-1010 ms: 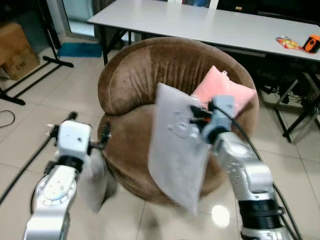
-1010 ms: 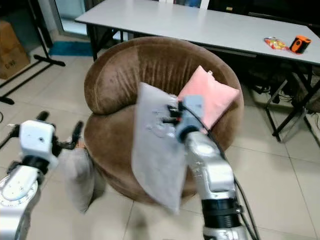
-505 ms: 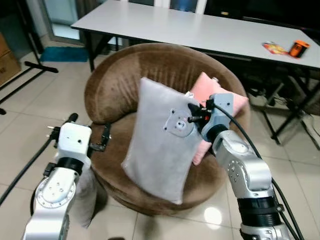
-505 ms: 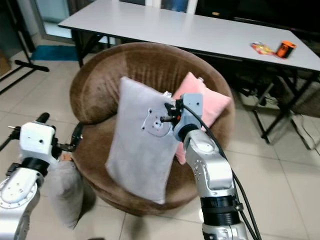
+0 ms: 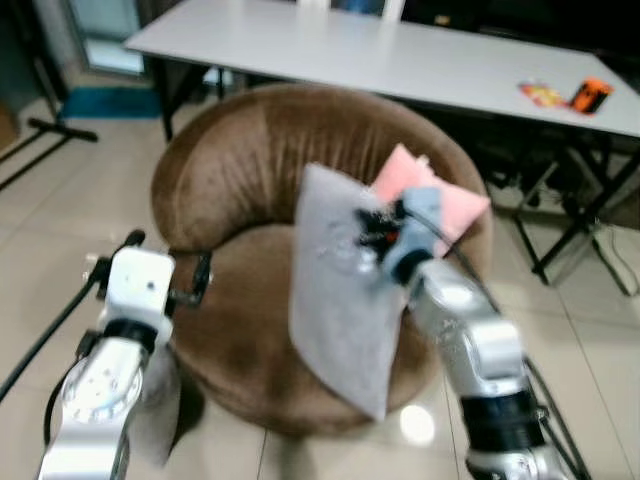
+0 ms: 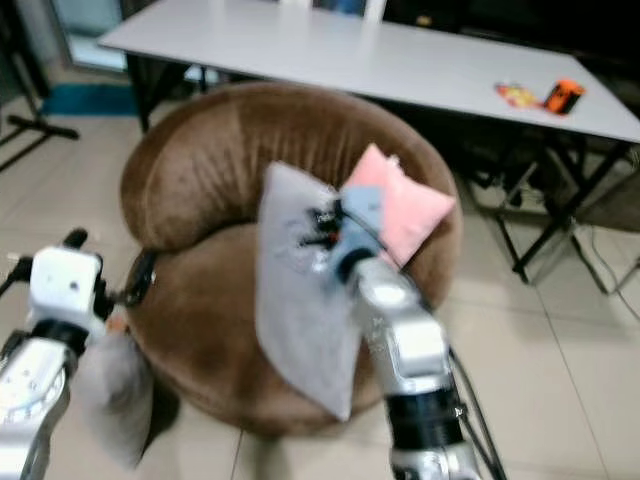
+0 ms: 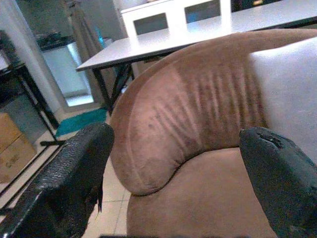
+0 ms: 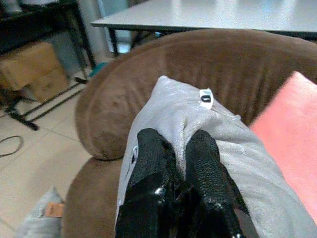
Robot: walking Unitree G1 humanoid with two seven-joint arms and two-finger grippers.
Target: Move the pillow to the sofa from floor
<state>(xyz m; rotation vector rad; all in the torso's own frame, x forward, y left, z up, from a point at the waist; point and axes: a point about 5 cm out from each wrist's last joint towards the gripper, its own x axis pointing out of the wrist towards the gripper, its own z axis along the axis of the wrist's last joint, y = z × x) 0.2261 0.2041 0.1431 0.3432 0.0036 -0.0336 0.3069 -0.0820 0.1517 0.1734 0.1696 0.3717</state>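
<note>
Sofa (image 5: 250, 180), round and brown velvet, takes up the middle of our head views; behind it we log a long white table (image 5: 330, 50) carrying a small orange item (image 5: 588, 94) and a packet (image 5: 540, 93) near its right end. Next in size we record the grey pillow (image 5: 335, 300), hanging upright over the sofa's seat with its lower corner past the front edge, clear of the floor; a small tag shows at its top fold in our right wrist view. Behind it, leaning against the backrest, we list a pink cushion (image 5: 432, 195), touching the grey one. A second grey pillow (image 6: 105, 395) we note slumped on the tiled floor (image 5: 60, 230) against the sofa's left side, just beside our left arm. Our right gripper (image 8: 176, 158) has its two black fingers pinched tight on a bunched fold at the grey pillow's upper edge, the arm reaching in over the sofa from the front right. Our left gripper (image 7: 173, 163) is level with the sofa's left rim, fingers spread wide with nothing between them, facing the backrest.
</note>
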